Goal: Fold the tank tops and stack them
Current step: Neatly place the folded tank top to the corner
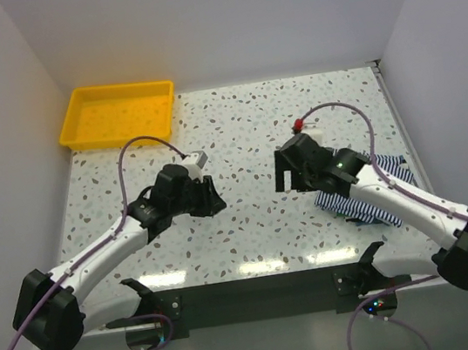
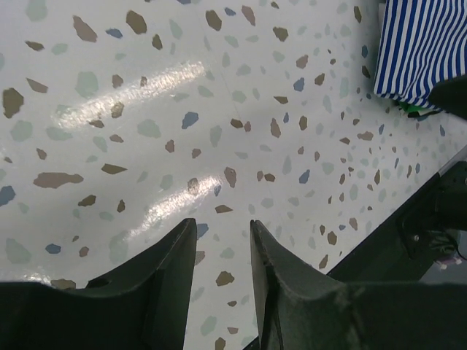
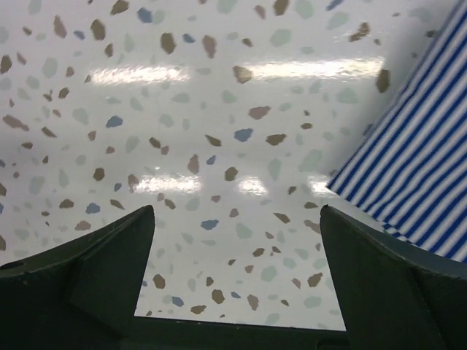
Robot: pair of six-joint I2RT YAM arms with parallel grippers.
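Observation:
The thin blue-and-white striped tank top (image 1: 345, 201) lies bunched at the right side of the table, partly under my right arm. It also shows in the left wrist view (image 2: 423, 51) and the right wrist view (image 3: 416, 168). A sliver of bright green cloth (image 2: 410, 110) peeks from under it. I cannot make out the broad black-and-white striped top. My left gripper (image 1: 213, 203) (image 2: 222, 222) hovers over bare table at centre left, jaws a narrow gap apart and empty. My right gripper (image 1: 285, 177) (image 3: 237, 211) is wide open and empty, just left of the striped top.
A yellow plastic tray (image 1: 86, 131) stands at the back left corner. White walls enclose the speckled table (image 1: 236, 131) on three sides. The two grippers face each other across the middle. A dark rail (image 1: 260, 290) runs along the near edge.

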